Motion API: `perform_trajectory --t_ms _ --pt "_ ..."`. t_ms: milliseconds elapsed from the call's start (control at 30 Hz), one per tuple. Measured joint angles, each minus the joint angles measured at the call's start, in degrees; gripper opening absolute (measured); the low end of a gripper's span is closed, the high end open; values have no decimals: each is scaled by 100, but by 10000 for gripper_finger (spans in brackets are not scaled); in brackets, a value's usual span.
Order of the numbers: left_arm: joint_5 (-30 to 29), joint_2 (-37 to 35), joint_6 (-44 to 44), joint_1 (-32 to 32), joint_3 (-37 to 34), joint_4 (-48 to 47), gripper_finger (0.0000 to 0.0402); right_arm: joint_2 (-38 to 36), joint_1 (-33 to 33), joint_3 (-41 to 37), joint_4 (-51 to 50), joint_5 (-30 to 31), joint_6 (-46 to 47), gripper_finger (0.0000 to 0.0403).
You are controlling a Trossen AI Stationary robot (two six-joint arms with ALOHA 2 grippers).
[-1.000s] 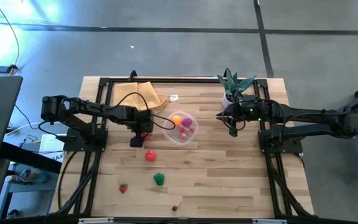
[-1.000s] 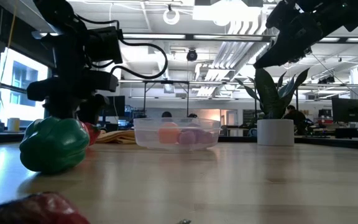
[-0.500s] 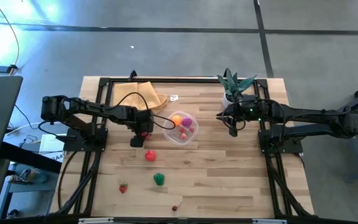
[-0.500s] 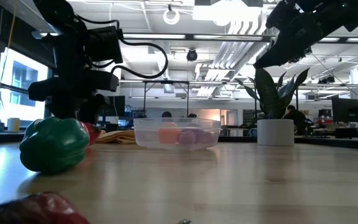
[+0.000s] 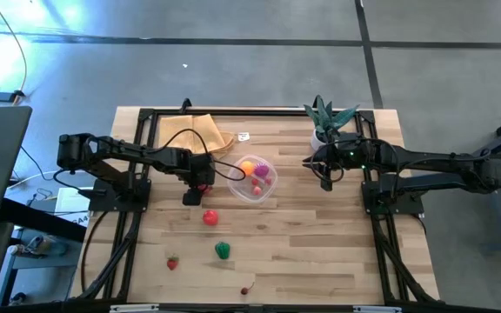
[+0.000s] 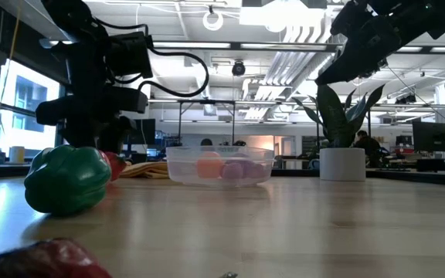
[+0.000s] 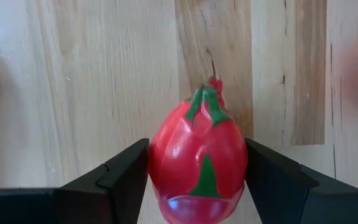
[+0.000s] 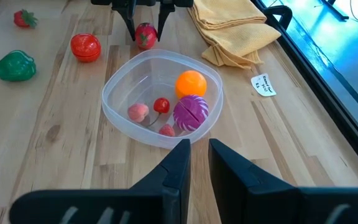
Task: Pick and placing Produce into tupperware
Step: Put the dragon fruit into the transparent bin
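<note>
The round clear tupperware [image 5: 236,186] [image 8: 114,87] sits mid-table and holds an orange piece [image 8: 191,83], a purple one [image 8: 191,111] and small red and pink ones. My left gripper [image 5: 199,189] [image 7: 197,180], just left of the tupperware, is shut on a red fruit with green leaves [image 7: 199,162] [image 8: 145,35]. A red tomato [image 5: 210,217], a green pepper [image 5: 223,250] [image 6: 66,179], a strawberry [image 5: 173,262] and a cherry [image 5: 246,289] lie on the table nearer the front edge. My right gripper [image 5: 324,178] [image 8: 199,155] hovers right of the tupperware, its fingers a narrow gap apart and touching nothing. My left gripper pinches the red fruit between its two fingers [image 7: 126,171], one on each side of the fruit's widest part [image 7: 160,155]. The fingers point down from above, and the fruit's leafy tip [image 7: 209,93] reaches past the fingertips. Whether the fruit is clear of the table I cannot tell.
A folded yellow cloth [image 5: 194,132] [image 8: 232,28] lies at the far left of the table, with a small paper tag [image 8: 263,84] beside it. A spiky green plant in a white pot [image 5: 324,122] [image 6: 340,158] stands at the far edge by the right arm.
</note>
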Motion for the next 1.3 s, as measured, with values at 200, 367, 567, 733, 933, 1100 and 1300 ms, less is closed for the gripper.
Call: perform_trajectory --t_ms 200,367,567,733,933,1100,1300 --pt "0 -2 0 0 0 9 230 0 1 0 1 1 2 46" --pt "-18 0 31 0 19 88 230 0 0 0 2 2 2 46" --pt "-36 -38 124 0 329 -135 230 0 0 0 2 2 0 46" --pt "-176 -42 257 -6 971 -685 230 -2 2 0 0 0 0 46" --pt "-347 -42 468 -13 1940 -1089 229 -2 0 0 2 2 1 46" --pt "-423 93 604 -13 2570 -1131 229 -2 0 0 2 2 2 46" --pt "-444 831 829 -13 3314 -1353 229 -2 0 0 2 0 0 46"
